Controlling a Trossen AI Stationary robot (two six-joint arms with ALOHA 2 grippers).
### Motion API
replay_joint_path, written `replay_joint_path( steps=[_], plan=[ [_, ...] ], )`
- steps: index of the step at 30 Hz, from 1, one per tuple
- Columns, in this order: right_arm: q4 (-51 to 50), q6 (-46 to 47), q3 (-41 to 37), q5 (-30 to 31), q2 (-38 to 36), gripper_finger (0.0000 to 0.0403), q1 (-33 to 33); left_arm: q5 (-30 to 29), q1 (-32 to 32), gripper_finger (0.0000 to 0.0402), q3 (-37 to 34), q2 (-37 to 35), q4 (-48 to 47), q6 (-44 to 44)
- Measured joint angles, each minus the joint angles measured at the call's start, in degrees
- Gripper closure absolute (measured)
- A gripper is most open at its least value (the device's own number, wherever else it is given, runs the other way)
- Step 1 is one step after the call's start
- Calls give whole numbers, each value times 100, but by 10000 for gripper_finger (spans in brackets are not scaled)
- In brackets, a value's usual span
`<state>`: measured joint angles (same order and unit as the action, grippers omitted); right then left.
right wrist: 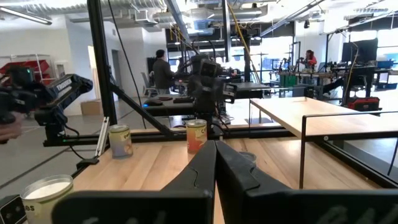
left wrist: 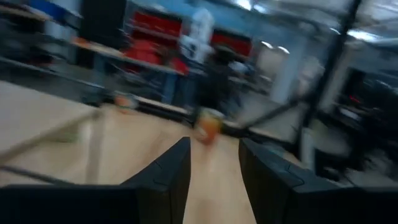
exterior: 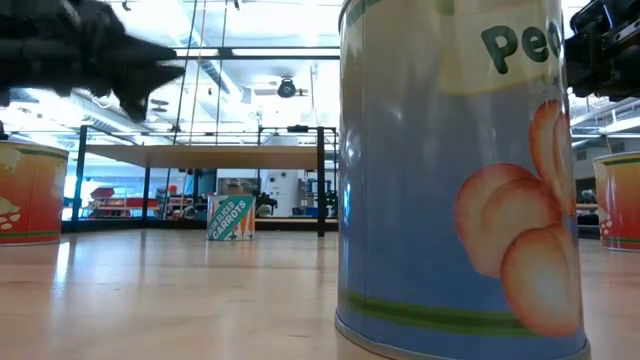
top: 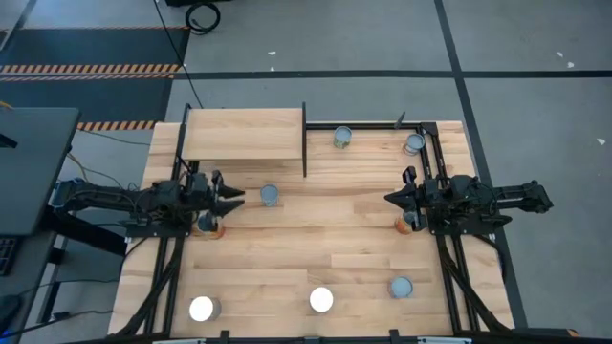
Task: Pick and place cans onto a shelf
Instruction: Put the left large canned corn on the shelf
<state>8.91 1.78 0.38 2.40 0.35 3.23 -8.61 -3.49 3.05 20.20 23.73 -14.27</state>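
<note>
Left tool (top: pixel 232 198): jaws partly open on nothing, hovering at about 9 o'clock on the desk (top: pixel 316 244), just above an orange can (top: pixel 211 225).
Right tool (top: pixel 394 199): pinched shut and empty, at 3 o'clock, beside another orange can (top: pixel 409 222); this arm looks to be waiting.
Shelf (top: pixel 244 135): at 11 o'clock, a pale wood board on a thin black frame with a black upright edge; nothing stands on it yet.
Cans: eight, all on the desk. One blue-topped can (top: pixel 270 195) sits near the centre, two by 1 o'clock (top: pixel 342 138) (top: pixel 413 143), one at 5 o'clock (top: pixel 400 287), two bright-lidded ones at 6 (top: pixel 321 300) and 7 o'clock (top: pixel 202 309).
Materials: round tins with shiny metal lids and glossy paper labels; smooth planked wood underneath.
Handling: probably stiff and fairly heavy if full, with slick sides that could slip or tip.
Where to hold: likely across the body at mid-height, jaws square to the wall.
</note>
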Motion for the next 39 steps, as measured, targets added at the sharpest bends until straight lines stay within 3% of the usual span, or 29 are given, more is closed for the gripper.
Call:
replay_joint_path(
  steps=[3,11,16,19,25,30,39],
  plan=[
    [0,0,1,-1,-2,386,2,117,-90,260,930,210,-1123,-40],
    [0,0,-1,2,1,386,1,34,-358,260,4012,1984,-6259,-786],
    [0,0,-2,-1,1,386,0,68,-332,256,5489,3069,-8701,-1234],
    [0,0,1,-1,1,386,0,270,-289,234,6016,3499,-9825,-1659],
    [0,0,-1,0,-1,386,-1,998,-191,133,5936,3777,-11155,-2595],
    [0,0,1,1,1,386,-1,1603,-161,56,5266,3793,-10954,-2340],
    [0,0,-2,-1,0,386,0,1698,-378,48,4536,3897,-10552,-1634]
  ],
)
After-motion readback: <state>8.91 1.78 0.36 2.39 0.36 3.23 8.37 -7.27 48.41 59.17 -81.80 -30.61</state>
